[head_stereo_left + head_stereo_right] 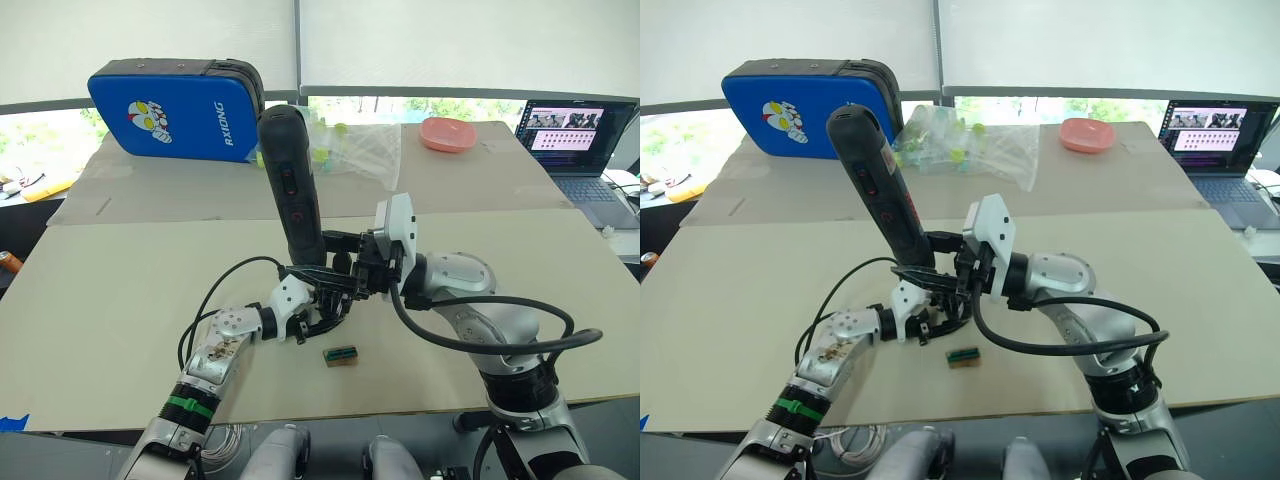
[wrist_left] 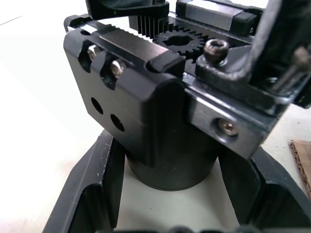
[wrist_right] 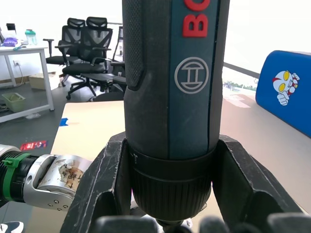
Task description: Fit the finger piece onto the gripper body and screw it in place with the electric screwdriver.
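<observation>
Gripper body (image 2: 160, 126) sits on the surface, clamped by left gripper (image 1: 318, 312) jaws. Just above it, electric screwdriver (image 1: 293, 185) stands near-upright, tip down, clamped in right gripper (image 1: 335, 262) jaws. Finger piece not discernible.

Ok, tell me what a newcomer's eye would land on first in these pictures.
First the electric screwdriver, standing nearly upright at the middle of the table, clamped low down by the right gripper with its tip down at the gripper body. The left gripper holds that body by its round base. Behind, a bright blue case lies at the table's far left.
</observation>
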`<state>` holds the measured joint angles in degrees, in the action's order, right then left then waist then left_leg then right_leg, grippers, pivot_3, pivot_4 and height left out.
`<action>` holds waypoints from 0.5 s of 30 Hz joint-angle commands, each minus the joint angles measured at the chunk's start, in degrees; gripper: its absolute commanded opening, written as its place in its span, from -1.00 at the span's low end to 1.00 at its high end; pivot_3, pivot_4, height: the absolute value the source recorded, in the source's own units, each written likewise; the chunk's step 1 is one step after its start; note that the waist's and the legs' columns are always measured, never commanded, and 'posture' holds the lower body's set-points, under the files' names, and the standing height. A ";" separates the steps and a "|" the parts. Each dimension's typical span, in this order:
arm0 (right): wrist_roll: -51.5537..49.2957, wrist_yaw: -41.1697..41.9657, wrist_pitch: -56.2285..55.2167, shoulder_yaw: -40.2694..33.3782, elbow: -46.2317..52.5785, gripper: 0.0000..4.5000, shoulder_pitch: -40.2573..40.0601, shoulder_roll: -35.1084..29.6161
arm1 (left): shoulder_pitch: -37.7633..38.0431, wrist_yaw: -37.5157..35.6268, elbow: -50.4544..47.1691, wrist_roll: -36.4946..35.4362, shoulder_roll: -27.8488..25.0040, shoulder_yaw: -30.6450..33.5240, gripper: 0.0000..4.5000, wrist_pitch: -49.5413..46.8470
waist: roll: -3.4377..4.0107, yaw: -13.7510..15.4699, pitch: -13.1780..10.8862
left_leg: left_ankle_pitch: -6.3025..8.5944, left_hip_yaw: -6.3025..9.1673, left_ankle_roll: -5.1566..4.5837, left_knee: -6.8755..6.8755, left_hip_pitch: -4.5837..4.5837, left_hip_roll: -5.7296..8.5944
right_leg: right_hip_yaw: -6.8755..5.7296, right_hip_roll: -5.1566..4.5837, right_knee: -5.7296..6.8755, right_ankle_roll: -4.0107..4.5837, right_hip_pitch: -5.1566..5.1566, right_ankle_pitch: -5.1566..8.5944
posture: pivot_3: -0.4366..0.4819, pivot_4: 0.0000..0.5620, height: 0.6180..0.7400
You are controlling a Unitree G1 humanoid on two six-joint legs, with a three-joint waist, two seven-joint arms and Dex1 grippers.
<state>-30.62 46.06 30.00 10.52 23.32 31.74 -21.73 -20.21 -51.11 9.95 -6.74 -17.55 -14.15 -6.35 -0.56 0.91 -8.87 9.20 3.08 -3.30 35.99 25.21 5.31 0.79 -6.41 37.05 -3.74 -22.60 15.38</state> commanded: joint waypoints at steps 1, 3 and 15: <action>-1.54 -0.15 -0.73 -1.66 2.33 -0.15 0.38 0.37 | 1.09 -1.16 1.49 0.60 0.00 -2.07 0.02 -1.35 | 0.00 0.00 0.00 | 0.00 0.00 0.00 0.00 0.00 0.00 | 0.00 0.00 0.00 0.00 0.00 0.00 | -0.05 -0.47 1.00; -1.42 -0.15 -0.85 -1.69 2.23 -0.15 0.25 0.35 | 1.08 -1.15 1.47 0.60 0.00 -2.06 0.02 -1.36 | 0.00 0.00 0.00 | 0.00 0.00 0.00 0.00 0.00 0.00 | 0.00 0.00 0.00 0.00 0.00 0.00 | -0.05 -0.47 1.00; -0.51 -1.07 -1.28 -2.19 1.12 -0.15 -1.69 0.54 | 1.00 -1.20 1.56 0.55 -0.09 -1.96 0.02 -1.42 | 0.00 0.01 0.00 | 0.00 0.00 0.00 0.00 0.00 0.00 | 0.00 0.00 0.00 0.00 0.00 0.00 | -0.05 -0.47 1.00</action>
<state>-30.59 45.47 29.93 9.81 23.26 30.42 -21.44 -20.23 -51.11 9.96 -6.73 -17.57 -14.17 -6.35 -0.56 0.92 -8.87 9.20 3.08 -3.30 35.99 25.21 5.31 0.79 -6.41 37.05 -3.74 -22.59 15.38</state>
